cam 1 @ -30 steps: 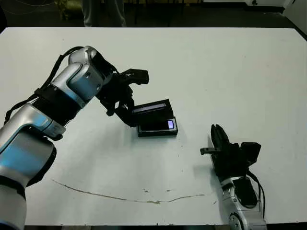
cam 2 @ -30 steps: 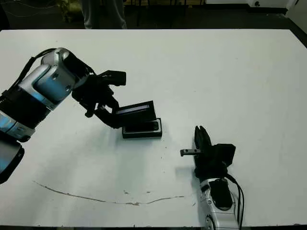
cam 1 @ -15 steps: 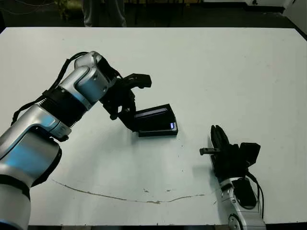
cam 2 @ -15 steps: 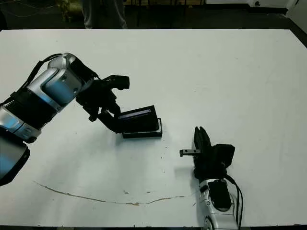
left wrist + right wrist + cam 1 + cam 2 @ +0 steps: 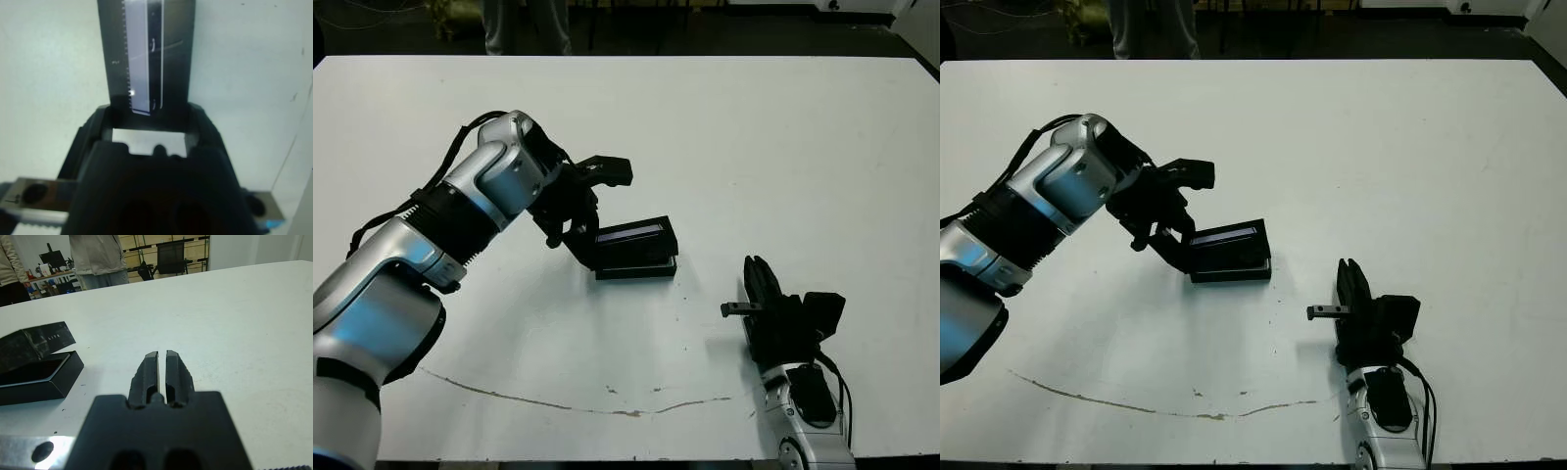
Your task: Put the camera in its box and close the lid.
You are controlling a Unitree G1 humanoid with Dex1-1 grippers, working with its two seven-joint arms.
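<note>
Gripping the lid (image 5: 634,238) by its left end, the left gripper (image 5: 579,227) has its two black fingers clamped on the black cover and holds it tilted over the box (image 5: 636,266) — near edge raised, far edge close to the tray. A second ago the lid stood steeper and well up, with the bluish-white patch of the camera plainly showing inside the tray; half a second ago it had dropped partway, and that patch was just visible at the right end. Now the lid has come lower and shifted to the right, so the camera is hidden beneath it and cannot be seen in either head view. The left wrist view shows the greyish glossy strip running straight out between the fingers. From this, the camera looks already seated and the closing nearly done — what remains is to square the lid on the rim and press it flat. Right gripper (image 5: 760,289) rests near the table's front edge, well apart from the box, fingers pressed together on nothing.
</note>
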